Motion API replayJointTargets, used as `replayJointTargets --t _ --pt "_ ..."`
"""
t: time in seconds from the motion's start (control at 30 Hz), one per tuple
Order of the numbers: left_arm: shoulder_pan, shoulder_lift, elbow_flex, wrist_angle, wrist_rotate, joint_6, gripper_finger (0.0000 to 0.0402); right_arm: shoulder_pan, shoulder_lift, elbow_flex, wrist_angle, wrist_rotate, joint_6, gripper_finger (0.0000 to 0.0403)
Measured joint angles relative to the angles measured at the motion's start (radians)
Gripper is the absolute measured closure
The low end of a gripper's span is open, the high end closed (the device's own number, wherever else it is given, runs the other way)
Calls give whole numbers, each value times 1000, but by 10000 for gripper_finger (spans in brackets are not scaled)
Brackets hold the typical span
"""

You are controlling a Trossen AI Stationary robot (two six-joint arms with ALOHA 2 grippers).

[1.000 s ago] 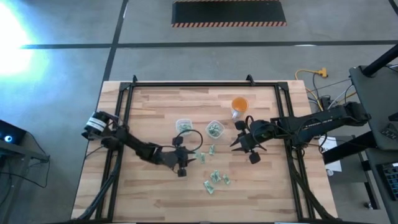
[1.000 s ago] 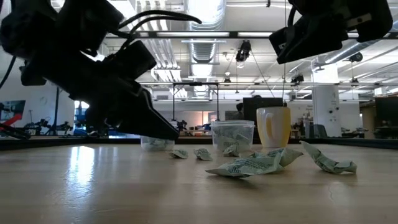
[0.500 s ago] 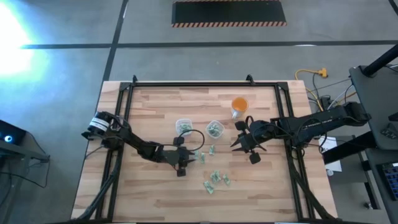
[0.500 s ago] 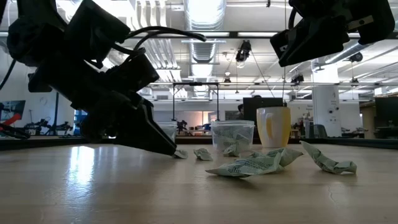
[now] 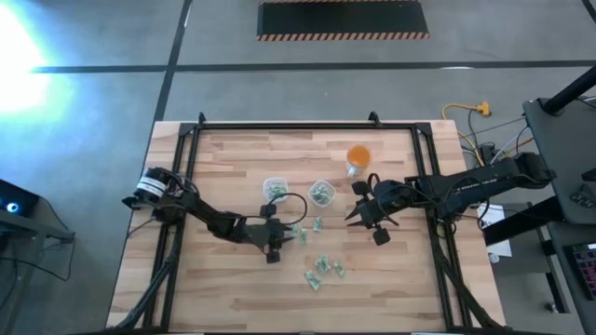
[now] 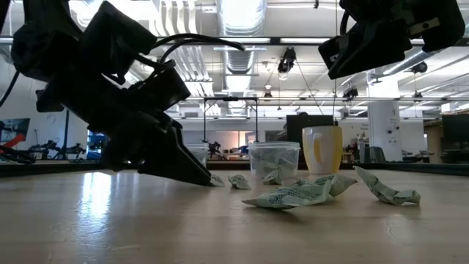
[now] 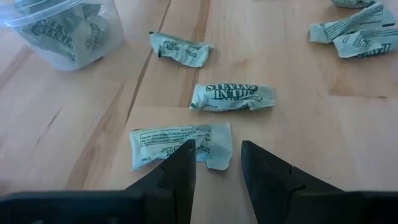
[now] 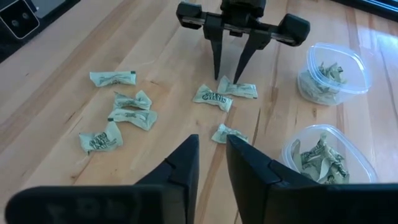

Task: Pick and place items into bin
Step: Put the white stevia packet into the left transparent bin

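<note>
Wrapper [image 7: 232, 97] print (inverted, unreadable)

The pale, plank-jointed wooden worktop [image 5: 233, 167] looks smooth with a soft satin sheen. Two clear glossy plastic cups [image 8: 333, 73] are thin-walled and see-through. The small pale green-and-white printed wrappers [image 7: 231, 97] look like crinkled, faintly shiny paper or film. The left tool's dark fingers [image 7: 179, 168] appear to be matt black plastic.

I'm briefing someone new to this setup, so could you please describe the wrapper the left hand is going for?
Start at the two clear cups mid-table; three wrappers lie just in front of them. The left hand stands open, its fingertips down on one of these, the flat wrapper. Unlike the two twisted ones beside it, it lies spread out and rectangular.
</note>
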Motion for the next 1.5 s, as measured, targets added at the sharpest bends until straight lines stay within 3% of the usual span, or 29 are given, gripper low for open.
replayJointTargets --t 0.2,0.5,0.83,1.23,1.5 --pt "0 10 0 2 -15 -18 306 0 0 0 -1 0 0 339" --pt "0 10 0 0 -12 -20 396 0 0 0 -1 0 0 339" --pt "-13 -14 7 7 -16 -16 401 0 0 -1 -2 0 0 342" --pt "-27 -158 -11 -7 -87 70 402 2 0 -7 -3 0 0 342" --pt "-27 -207 -29 -53 -52 64 400 2 0 -8 -1 -20 1 346"
